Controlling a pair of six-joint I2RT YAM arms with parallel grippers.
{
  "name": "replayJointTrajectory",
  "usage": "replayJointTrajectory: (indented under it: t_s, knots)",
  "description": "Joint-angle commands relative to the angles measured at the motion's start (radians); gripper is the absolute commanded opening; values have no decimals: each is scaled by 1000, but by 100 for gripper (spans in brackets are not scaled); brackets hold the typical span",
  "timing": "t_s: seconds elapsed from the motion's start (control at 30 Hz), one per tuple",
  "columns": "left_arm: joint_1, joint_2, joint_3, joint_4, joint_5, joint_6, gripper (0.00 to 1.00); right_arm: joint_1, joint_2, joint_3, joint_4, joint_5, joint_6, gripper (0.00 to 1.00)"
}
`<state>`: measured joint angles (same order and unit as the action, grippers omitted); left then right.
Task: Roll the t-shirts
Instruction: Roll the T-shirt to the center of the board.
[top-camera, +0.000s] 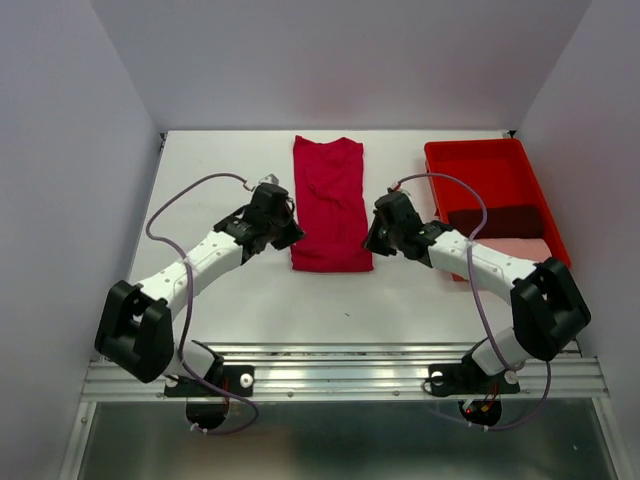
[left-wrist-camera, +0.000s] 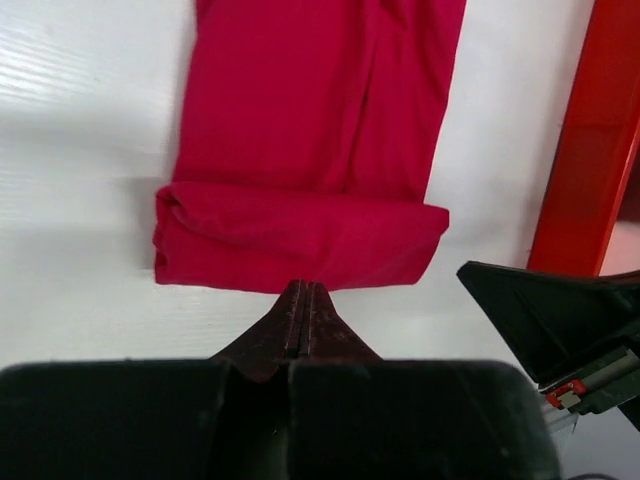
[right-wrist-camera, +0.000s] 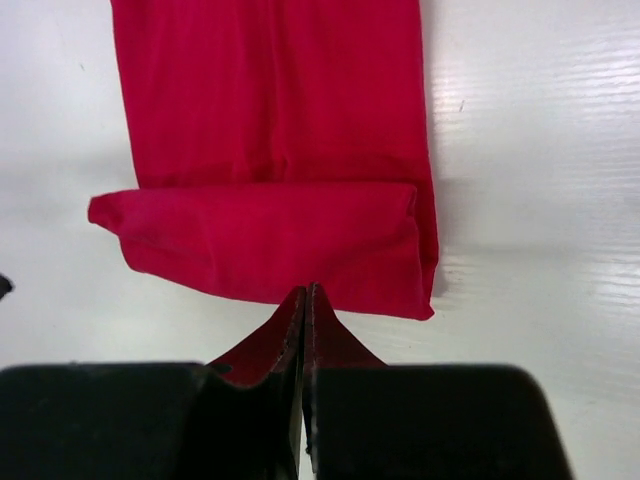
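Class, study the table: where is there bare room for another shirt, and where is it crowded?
Bare: the table left of the crimson t-shirt, the far strip between it and the red tray, and the near strip in front of it. Crowded: the shirt's near end, flanked by left gripper and right gripper.

**Entry: your two arms.**
- Left arm (top-camera: 200, 262), right arm (top-camera: 480, 262): white link shells with black joint housings. Each has a large black shoulder block (top-camera: 135, 325).
- Cable (top-camera: 170, 215): lilac-grey, one looped along each arm.
- Bases (top-camera: 215, 380): black with small red spots, set on a ribbed aluminium rail (top-camera: 340, 375).
- Left hand (left-wrist-camera: 303, 290), right hand (right-wrist-camera: 305, 292): a broad black body. Two dark fingers (right-wrist-camera: 270, 345) narrow to a wedge.
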<state>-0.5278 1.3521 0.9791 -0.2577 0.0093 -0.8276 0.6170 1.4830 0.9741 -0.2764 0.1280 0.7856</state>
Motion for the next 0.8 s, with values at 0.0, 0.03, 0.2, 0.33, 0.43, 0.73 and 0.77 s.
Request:
replayJointTrajectory:
  t_s: [0.0,0.03,0.2,0.33,0.43,0.73,0.77]
  knots:
    - [-31,83,-5,51,54,18,0,7,45,17,23,-65,-34,1]
    - [-32,100,4,58,58,22,0,7,54,26,22,-71,-39,1]
    - [-29,214,33,71,29,68,0,7,134,66,16,-22,-51,2]
    - [-28,304,66,69,-8,97,0,7,236,107,16,21,-75,2]
    - [-23,323,69,74,-46,105,0,7,298,126,2,48,-91,1]
    - [-20,223,67,18,-91,108,0,16,160,127,-17,10,-114,1]
    - [-20,204,66,9,-92,108,0,16,146,130,-12,-16,-106,1]
